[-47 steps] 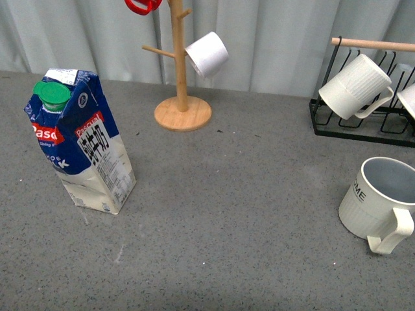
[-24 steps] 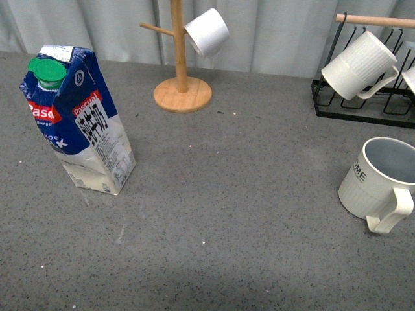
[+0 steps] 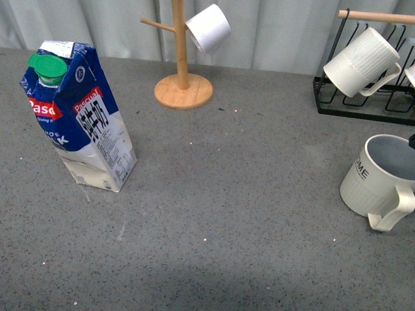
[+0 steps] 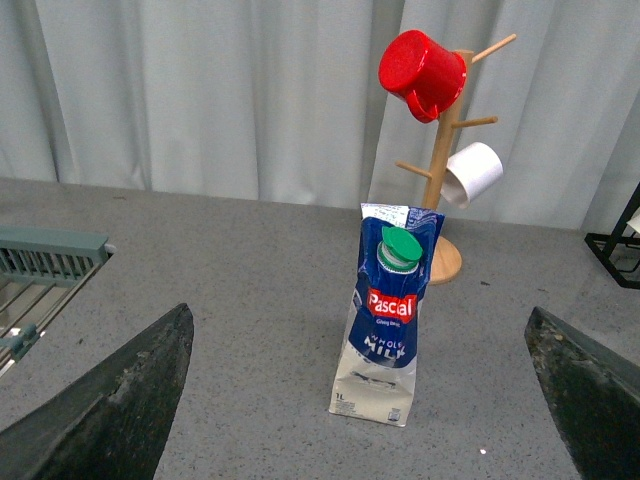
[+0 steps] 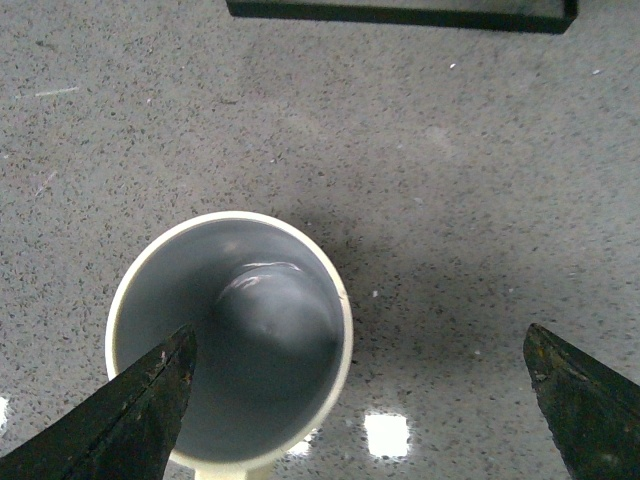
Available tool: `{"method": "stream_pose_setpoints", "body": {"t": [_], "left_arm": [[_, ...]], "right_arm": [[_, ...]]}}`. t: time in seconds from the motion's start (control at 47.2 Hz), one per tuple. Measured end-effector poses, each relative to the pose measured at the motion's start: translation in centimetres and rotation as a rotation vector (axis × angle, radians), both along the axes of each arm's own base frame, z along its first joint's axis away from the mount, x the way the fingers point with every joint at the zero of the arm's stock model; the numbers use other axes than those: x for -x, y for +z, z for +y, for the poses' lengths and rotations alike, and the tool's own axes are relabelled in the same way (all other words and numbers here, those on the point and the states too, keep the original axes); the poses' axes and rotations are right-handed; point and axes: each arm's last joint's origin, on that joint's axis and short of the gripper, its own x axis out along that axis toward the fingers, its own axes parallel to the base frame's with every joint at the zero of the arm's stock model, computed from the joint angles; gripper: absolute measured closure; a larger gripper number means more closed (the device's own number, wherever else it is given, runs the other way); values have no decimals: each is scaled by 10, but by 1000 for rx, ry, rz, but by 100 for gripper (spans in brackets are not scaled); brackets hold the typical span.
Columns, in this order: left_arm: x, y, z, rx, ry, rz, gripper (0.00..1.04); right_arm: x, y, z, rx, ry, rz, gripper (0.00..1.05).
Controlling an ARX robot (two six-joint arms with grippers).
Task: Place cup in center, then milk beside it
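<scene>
Front view: milk carton (image 3: 78, 116) upright at nine o'clock on the grey tabletop (image 3: 227, 214); lettered ribbed cup (image 3: 379, 181) upright at four o'clock, handle toward six o'clock, well apart from the carton; wooden mug tree (image 3: 181, 65) bearing a small white cup (image 3: 208, 28) at twelve o'clock; black wire rack (image 3: 363, 107) holding a white ribbed mug (image 3: 360, 61) at two o'clock. Wrist views: the left gripper (image 4: 357, 312) has its fingers spread wide on nothing, the carton framed between them further off; the right gripper (image 5: 359, 332) has its fingers spread wide above the cup's mouth, one finger over the rim (contact cannot be told).
</scene>
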Motion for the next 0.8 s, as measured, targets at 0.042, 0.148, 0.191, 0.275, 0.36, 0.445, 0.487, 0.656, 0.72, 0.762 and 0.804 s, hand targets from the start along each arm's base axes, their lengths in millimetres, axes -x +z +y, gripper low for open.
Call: {"method": "stream_pose_setpoints", "body": {"t": [0.042,0.148,0.191,0.275,0.36,0.445,0.487,0.656,0.72,0.762,0.804], "left_arm": [[0,0,0,0,0,0,7],[0,0,0,0,0,0,7],[0,0,0,0,0,0,7],[0,0,0,0,0,0,7],[0,0,0,0,0,0,7],[0,0,0,0,0,0,7],[0,0,0,0,0,0,7],[0,0,0,0,0,0,7],[0,0,0,0,0,0,7],[0,0,0,0,0,0,7],[0,0,0,0,0,0,7]], "right_arm": [[-7,-3,1,-14,-7,28,9],[-18,-11,3,-36,-31,80,9],[-21,-14,3,-44,-38,98,9],[-25,-21,3,-43,-53,141,9],[-27,-26,3,-39,-65,166,9],[-30,-31,4,-55,-76,181,16],[-32,-32,4,-54,-85,186,23],[-35,-34,4,-67,-97,203,44],[-36,-34,4,-70,-102,206,53],[-37,-34,4,-72,-104,208,58],[-37,-34,4,-73,-105,209,64]]}}
